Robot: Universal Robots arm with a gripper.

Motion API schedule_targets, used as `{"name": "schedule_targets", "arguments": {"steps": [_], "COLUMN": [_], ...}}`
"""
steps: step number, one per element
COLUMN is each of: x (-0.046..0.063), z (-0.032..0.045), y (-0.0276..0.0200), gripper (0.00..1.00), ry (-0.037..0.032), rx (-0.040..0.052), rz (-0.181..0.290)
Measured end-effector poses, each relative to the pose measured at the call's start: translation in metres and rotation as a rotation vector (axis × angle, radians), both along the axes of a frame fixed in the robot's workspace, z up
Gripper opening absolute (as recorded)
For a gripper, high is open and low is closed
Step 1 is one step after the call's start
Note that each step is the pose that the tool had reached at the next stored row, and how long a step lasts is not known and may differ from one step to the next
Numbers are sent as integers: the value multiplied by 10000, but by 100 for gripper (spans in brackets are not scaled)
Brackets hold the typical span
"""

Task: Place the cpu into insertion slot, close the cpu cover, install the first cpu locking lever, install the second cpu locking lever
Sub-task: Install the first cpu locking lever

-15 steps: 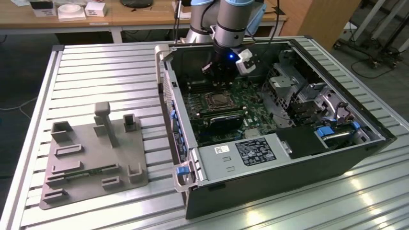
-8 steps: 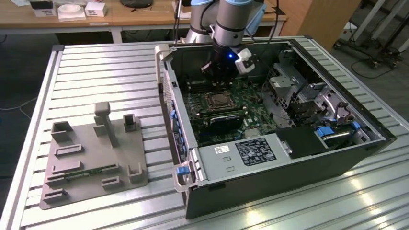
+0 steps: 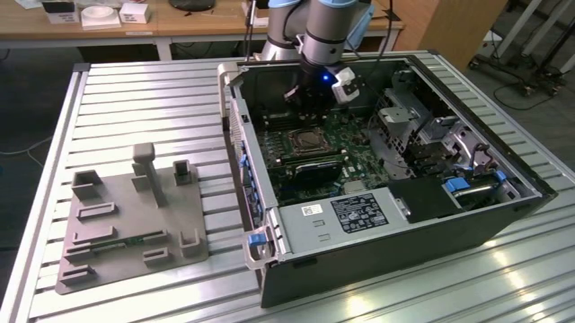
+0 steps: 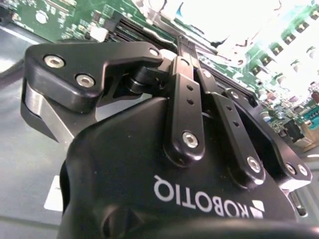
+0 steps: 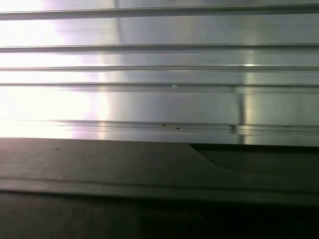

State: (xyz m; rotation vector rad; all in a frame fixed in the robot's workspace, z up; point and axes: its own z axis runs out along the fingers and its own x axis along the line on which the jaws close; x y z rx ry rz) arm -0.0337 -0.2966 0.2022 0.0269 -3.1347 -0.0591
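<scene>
So the gripper is hung inside the open computer case on the ribbed worktop, over the far end of the green board. The insertion slot is found on the near side of it, pretty much straight toward the near wall and clearly apart from the tips. In the second wrist view the gripper is seen from behind, and tbh the jaws are pressed together. Whether the cpu is seated in the slot can't be made out.
</scene>
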Motion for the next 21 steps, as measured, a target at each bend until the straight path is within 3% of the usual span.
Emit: {"name": "schedule_targets", "arguments": {"steps": [21], "x": [99], "z": [-24], "y": [19], "gripper": [11], "ry": [24], "rx": [55], "rz": [0]}}
